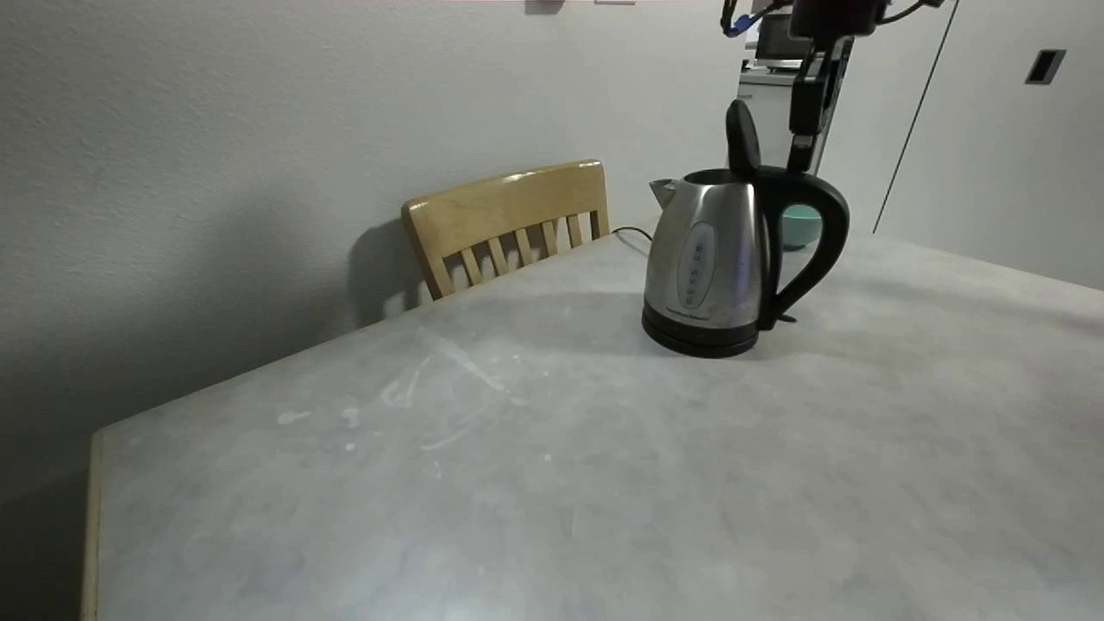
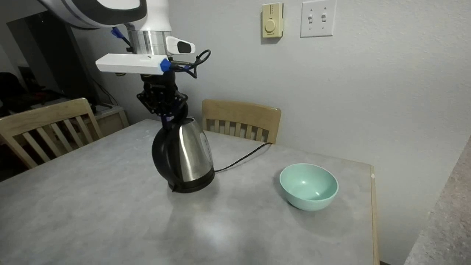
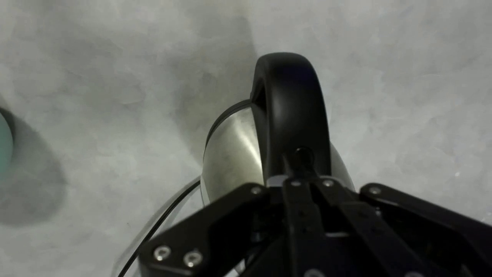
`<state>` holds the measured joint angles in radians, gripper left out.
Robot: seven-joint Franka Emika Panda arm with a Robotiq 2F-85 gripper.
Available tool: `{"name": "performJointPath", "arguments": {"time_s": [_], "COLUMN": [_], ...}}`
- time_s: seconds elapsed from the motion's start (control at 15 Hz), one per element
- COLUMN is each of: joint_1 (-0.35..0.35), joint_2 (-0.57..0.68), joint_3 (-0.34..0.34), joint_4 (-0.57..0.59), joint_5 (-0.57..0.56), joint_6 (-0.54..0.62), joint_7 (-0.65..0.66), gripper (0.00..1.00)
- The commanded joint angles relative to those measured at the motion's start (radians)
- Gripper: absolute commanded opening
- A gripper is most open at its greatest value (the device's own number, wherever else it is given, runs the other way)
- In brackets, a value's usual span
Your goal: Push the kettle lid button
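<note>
The kettle stands upright on the table, brushed steel with a black looped handle; it also shows in an exterior view and in the wrist view. Its dark round lid stands open, nearly vertical, at the handle side of the mouth. In the wrist view a small round button shows on top of the handle. My gripper points down with its fingertips at the top of the handle, just behind the lid. Its fingers are together, with nothing seen between them, and partly cover the button.
A mint green bowl stands on the table, off to the kettle's side. A black cord runs from the kettle base to the table edge. Wooden chairs stand at the table, close to the wall.
</note>
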<state>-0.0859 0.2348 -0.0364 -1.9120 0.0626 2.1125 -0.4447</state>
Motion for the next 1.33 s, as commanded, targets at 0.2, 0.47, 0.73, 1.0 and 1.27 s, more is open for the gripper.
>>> {"name": "performJointPath", "arguments": {"time_s": [0.2,0.47,0.73,1.0,1.27], "joint_1": [-0.004,-0.001,0.006,0.021,0.036], "joint_2": [0.011,-0.029,-0.075,-0.149,-0.202], "joint_3": [0.015,0.026,0.036,0.039,0.034], "joint_4": [0.015,-0.007,-0.025,-0.056,-0.073], "joint_5": [-0.005,-0.004,-0.024,-0.060,-0.087], "joint_6": [-0.034,-0.034,-0.058,-0.077,-0.110], "joint_7": [0.000,-0.032,-0.049,-0.073,-0.086], "gripper": [0.00,0.00,0.00,0.00,0.00]}}
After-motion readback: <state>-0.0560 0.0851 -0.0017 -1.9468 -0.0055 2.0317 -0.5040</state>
